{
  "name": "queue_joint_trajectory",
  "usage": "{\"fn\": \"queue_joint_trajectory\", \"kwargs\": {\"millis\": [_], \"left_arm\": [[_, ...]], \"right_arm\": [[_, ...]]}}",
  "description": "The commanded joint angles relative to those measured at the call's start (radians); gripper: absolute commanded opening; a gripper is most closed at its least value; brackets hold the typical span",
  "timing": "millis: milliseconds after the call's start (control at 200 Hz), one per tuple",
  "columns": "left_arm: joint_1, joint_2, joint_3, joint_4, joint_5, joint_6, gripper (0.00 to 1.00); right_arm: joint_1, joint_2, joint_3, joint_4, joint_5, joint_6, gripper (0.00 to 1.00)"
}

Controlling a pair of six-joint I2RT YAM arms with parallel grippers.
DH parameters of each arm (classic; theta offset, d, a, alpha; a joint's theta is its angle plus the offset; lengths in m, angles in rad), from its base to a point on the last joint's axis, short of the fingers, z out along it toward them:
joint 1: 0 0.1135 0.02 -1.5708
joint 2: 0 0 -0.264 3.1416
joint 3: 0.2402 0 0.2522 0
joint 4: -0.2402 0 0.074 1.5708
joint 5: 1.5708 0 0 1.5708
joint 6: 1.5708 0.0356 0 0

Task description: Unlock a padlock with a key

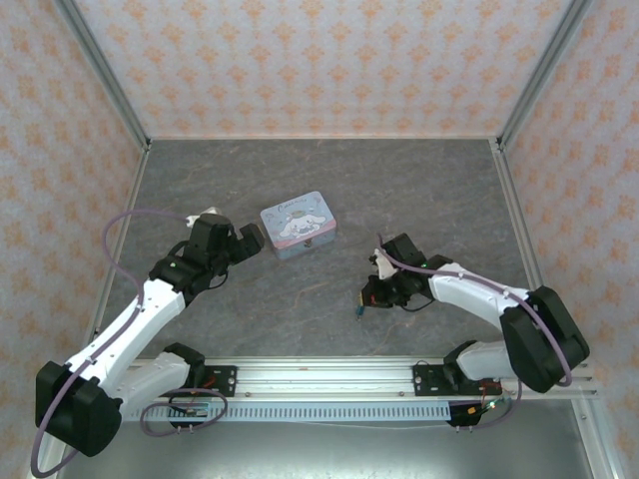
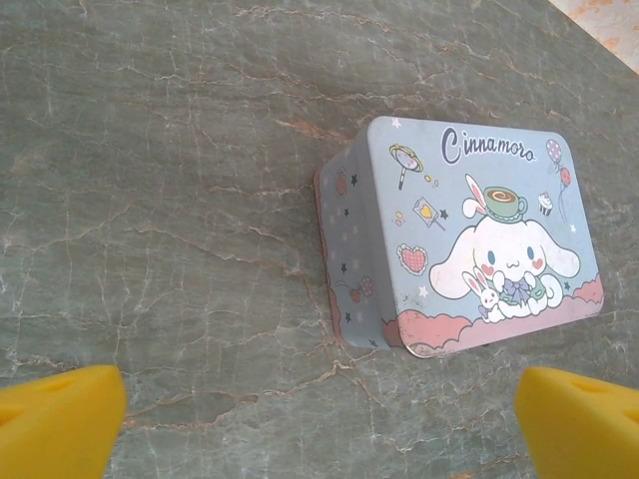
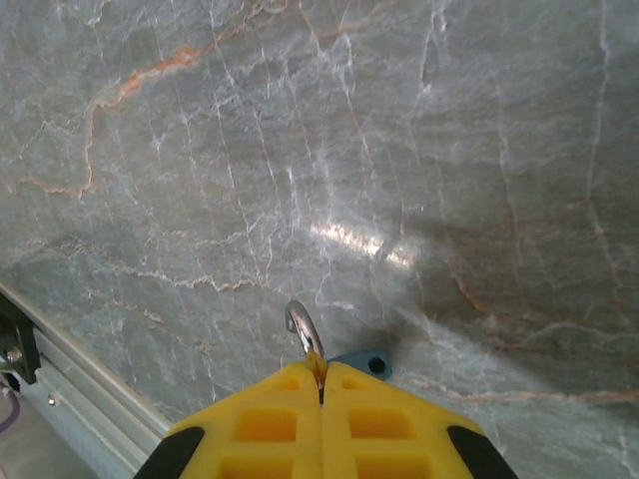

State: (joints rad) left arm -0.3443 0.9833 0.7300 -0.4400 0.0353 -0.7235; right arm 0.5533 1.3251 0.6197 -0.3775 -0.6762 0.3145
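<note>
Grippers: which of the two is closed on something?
The right gripper: its yellow fingers are shut on the teal padlock, whose metal loop pokes out between them. The left gripper stands wide open, facing the cartoon tin.

Table [image 1: 329, 180] is marked grey-green marble with white and orange veins, tin [image 1: 298, 225] pale blue with cartoon print, padlock [image 3: 361, 361] teal, right pincer [image 3: 321, 381] yellow, walls [image 1: 319, 60] pale with orange motifs.

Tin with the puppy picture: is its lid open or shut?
Shut. The tin lies flat on the table, and its picture lid sits snug on the box with no gap showing.
</note>
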Motion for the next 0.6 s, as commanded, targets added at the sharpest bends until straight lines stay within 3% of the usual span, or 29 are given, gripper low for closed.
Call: {"fn": "queue_joint_trajectory", "kwargs": {"millis": [0,105,295,490,595], "left_arm": [[0.002,-0.018,-0.005,0.005,-0.034,0.015,1.00],[0.003,-0.026,-0.002,0.000,-0.038,0.019,1.00],[0.003,-0.038,0.018,-0.012,-0.065,0.034,1.00],[0.004,-0.082,0.030,0.007,-0.159,0.047,1.00],[0.004,-0.153,-0.014,0.139,-0.173,0.076,1.00]], "right_arm": [[-0.001,-0.001,0.025,0.048,0.053,0.003,0.17],[-0.003,-0.035,0.031,0.039,0.096,-0.002,0.29],[-0.013,-0.135,0.080,-0.041,0.233,-0.054,0.40],[-0.022,-0.290,0.109,-0.045,0.466,-0.116,0.57],[-0.024,-0.367,0.103,-0.009,0.600,-0.144,0.70]]}}
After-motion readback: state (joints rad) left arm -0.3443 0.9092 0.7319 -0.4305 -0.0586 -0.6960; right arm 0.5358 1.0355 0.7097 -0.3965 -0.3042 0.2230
